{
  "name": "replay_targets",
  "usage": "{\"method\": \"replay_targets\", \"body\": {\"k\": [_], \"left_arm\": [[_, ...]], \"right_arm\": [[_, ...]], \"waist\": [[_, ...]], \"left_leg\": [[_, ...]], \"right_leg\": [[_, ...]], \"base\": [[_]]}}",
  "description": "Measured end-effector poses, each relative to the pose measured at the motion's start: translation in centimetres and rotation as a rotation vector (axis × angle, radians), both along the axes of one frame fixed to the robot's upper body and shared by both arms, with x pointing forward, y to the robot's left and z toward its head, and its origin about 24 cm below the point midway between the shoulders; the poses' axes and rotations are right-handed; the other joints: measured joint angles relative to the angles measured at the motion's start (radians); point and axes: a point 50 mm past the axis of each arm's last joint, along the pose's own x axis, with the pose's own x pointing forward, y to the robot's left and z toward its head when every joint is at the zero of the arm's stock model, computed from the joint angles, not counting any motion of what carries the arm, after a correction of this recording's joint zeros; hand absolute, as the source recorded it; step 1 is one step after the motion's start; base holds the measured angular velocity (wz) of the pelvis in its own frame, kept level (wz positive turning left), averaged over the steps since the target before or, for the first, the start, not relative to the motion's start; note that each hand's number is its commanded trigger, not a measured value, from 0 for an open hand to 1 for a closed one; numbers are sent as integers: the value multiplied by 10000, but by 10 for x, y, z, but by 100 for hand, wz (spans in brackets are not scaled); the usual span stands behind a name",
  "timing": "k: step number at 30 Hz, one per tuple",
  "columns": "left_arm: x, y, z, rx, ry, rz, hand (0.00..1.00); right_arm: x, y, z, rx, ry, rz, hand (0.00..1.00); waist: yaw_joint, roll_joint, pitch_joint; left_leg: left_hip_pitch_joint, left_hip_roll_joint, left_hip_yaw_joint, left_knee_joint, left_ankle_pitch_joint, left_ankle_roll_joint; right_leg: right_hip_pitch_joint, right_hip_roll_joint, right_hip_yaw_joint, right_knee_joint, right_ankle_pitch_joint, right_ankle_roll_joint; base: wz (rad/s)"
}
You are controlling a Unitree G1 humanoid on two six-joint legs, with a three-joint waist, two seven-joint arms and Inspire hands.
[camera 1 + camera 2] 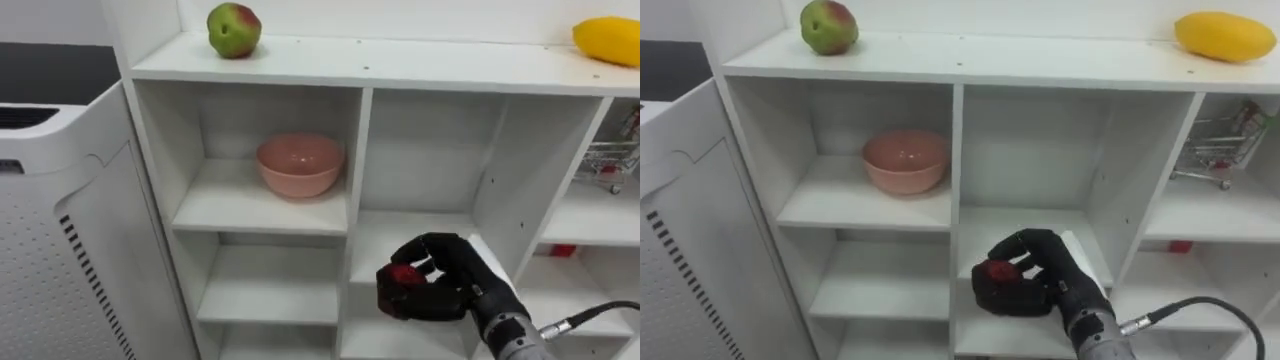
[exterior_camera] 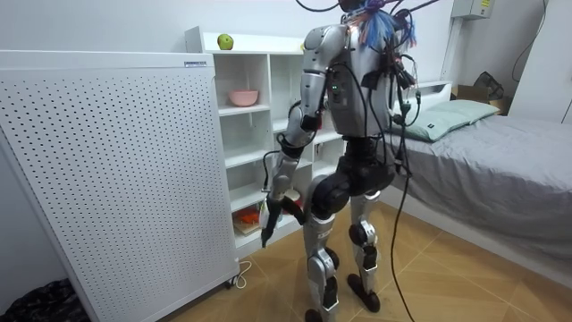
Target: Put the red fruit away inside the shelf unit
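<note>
White walls and a pale wood floor frame the room view, where the robot stands upright facing a white closet [image 1: 400, 65] of open compartments, one arm stretched down and forward toward the lower shelves. A tall perforated white panel [image 2: 107, 170] stands on the room view's left and a grey bed [image 2: 483, 170] on its right.

From the head camera, the right hand [image 1: 455, 285] comes in from the lower right, its dark fingers curled round a small red fruit [image 1: 405, 275], which sits at the hand's left side. The hand is level with the middle column's lower shelf. It looks to be just in front of the opening rather than inside it, though the angle makes that hard to settle.

Up and to the left of the hand, a pink bowl [image 1: 299, 165] sits in the upper left compartment. Higher and further left, a green-and-red apple [image 1: 234, 30] rests on the closet's top board. Far up to the hand's right, a yellow fruit [image 1: 607, 40] lies on the same board. A small wire cart [image 1: 610, 160] stands in the compartment above and right of the hand.
</note>
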Motion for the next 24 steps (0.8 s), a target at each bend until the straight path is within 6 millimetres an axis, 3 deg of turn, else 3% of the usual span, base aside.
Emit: {"method": "replay_targets", "body": {"k": [1,3,6,8,11,14,16,19,24], "left_arm": [[0,0,0,-78,-157,347,0],[-1,1,0,-115,-409,780,0],[-14,5,-4,203,-478,1383,0],[-45,17,-9,1024,69,1698,0],[-88,21,-15,1529,899,1838,0],[-111,21,-17,1581,1448,1954,0],[-114,19,-16,1546,1413,1948,0],[-102,16,-14,1402,871,1830,0],[-90,12,-11,1430,274,1666,0]], "right_arm": [[1,-2,-4,20,22,-142,100],[0,-4,-13,11,285,-423,100],[-2,-4,-22,-3,404,-662,100],[-7,-5,-37,127,895,-911,100],[-8,-7,-41,170,879,-1304,100],[-9,-13,-42,99,735,-1717,100],[-8,-15,-41,169,652,-1865,100],[-7,-18,-38,319,518,-2110,100],[-1,-29,-37,562,561,-2752,100]], "waist": [[32,45,96],[72,35,114],[196,23,123],[351,-99,124],[427,-147,94],[603,-166,62],[765,-132,36],[969,-127,23],[1174,-131,10]], "left_leg": [[-380,-47,43,354,-40,11],[-1008,-104,67,844,-117,11],[-1996,-21,18,1732,-499,-114],[-2612,165,-1,2599,-795,-242],[-3494,301,-42,3511,-1035,-339],[-4392,334,-132,4332,-1179,-414],[-4978,373,-294,4764,-1228,-492],[-5934,369,-463,5465,-1271,-560],[-7136,345,-574,6322,-1357,-646]], "right_leg": [[-393,-66,21,348,-35,-23],[-1039,-165,52,914,-149,-101],[-2011,-168,43,1774,-338,-319],[-2501,-76,28,2340,-709,-467],[-3348,-30,61,3160,-959,-604],[-4143,-157,-1,4029,-1283,-696],[-4597,-175,-109,4391,-1367,-817],[-5422,-314,-277,5087,-1543,-956],[-6452,-562,-373,5956,-1758,-1017]], "base": [[0],[2],[-4],[-7],[1],[21],[23],[18],[11]]}}
